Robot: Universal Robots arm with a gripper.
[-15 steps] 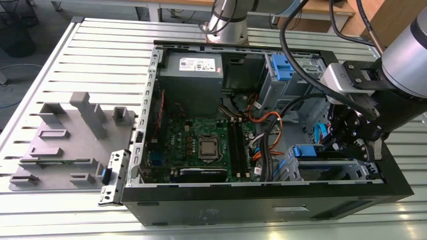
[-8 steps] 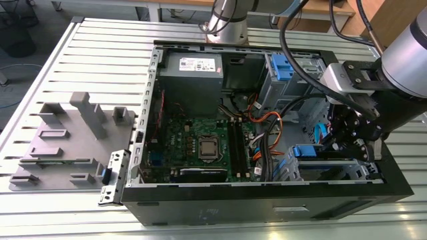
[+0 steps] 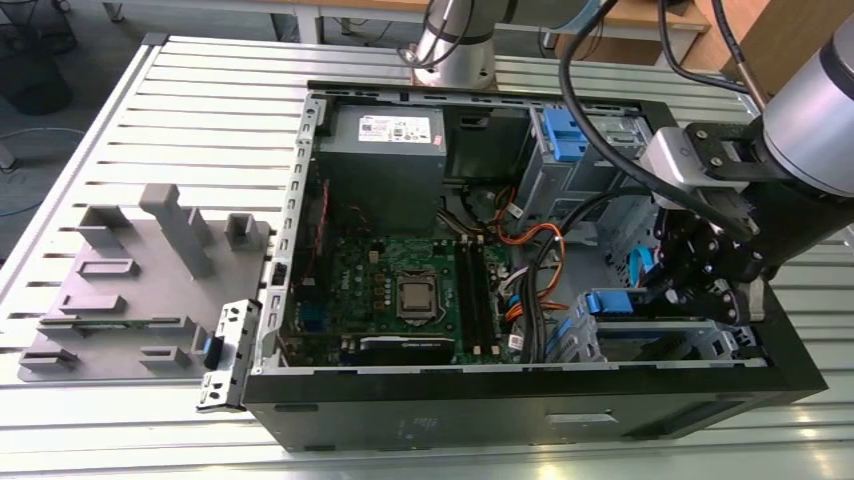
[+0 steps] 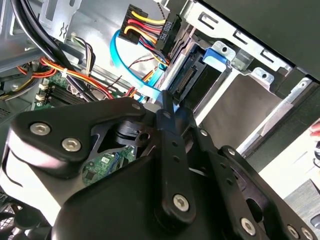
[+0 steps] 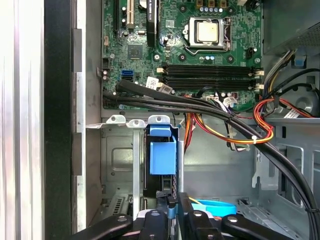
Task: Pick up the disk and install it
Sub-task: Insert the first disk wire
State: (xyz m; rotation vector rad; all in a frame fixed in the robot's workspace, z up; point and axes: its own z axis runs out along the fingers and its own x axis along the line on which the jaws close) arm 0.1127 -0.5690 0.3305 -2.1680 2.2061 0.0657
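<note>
Worktop (image 3: pixel 200 120): carries the open computer case (image 3: pixel 534 405), with a moulded fixture (image 3: pixel 147 270) beside it on the exterior view's left. In the case: motherboard (image 3: pixel 400 290); power-supply box (image 3: pixel 387 150) behind it; cable bundle (image 3: pixel 534 290) on the exterior view's right of it; beyond that, drive cage (image 3: pixel 694 345) holding the disk (image 5: pixel 162 155), pincer (image 5: pixel 169 205) close against its edge.

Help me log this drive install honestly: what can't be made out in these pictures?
1. First wrist view: the disk has its near end covered by the pincer, so how deep it sits in the cage is unclear.
2. Exterior view: the arm blocks the right end of the disk.
3. Second wrist view: the pincer's own body hides much of the disk.
</note>
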